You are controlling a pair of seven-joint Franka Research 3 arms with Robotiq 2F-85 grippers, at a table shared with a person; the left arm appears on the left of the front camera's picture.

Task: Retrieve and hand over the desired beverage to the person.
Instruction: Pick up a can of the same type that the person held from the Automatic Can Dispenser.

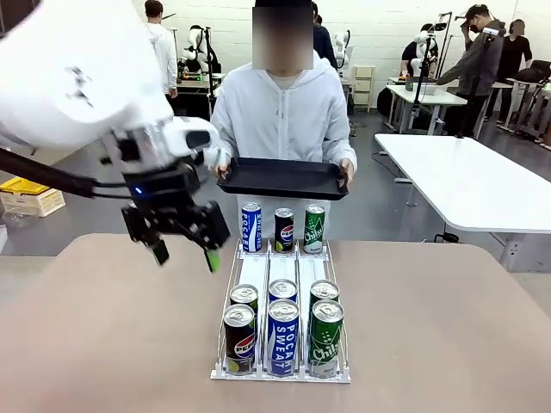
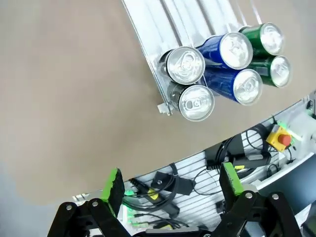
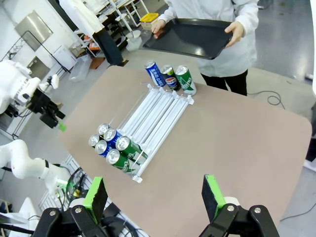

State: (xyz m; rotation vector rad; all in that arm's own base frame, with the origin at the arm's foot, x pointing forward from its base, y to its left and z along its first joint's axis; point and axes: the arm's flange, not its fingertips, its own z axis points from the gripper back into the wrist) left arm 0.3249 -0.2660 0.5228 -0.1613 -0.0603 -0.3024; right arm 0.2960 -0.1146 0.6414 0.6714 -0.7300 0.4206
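The person (image 1: 284, 112) in a white zip jacket stands at the far side and holds a black tray (image 1: 284, 178) with both hands. A white rack (image 1: 280, 275) on the table carries cans. At its far end stand a blue Pocari Sweat can (image 1: 250, 227), a Pepsi can (image 1: 284, 230) and a green can (image 1: 314, 229). Several more cans (image 1: 282, 331) crowd its near end. My left gripper (image 1: 185, 254) hovers open and empty left of the rack. In the left wrist view the left gripper (image 2: 172, 182) is open, with the near cans (image 2: 222, 74) ahead. My right gripper (image 3: 154, 196) is open, high above the table's near edge.
The brown table (image 1: 448, 327) has bare room on both sides of the rack. A white table (image 1: 473, 181) stands at the back right. Cables and a red stop button (image 2: 282, 139) lie below the near table edge. Other people work farther back.
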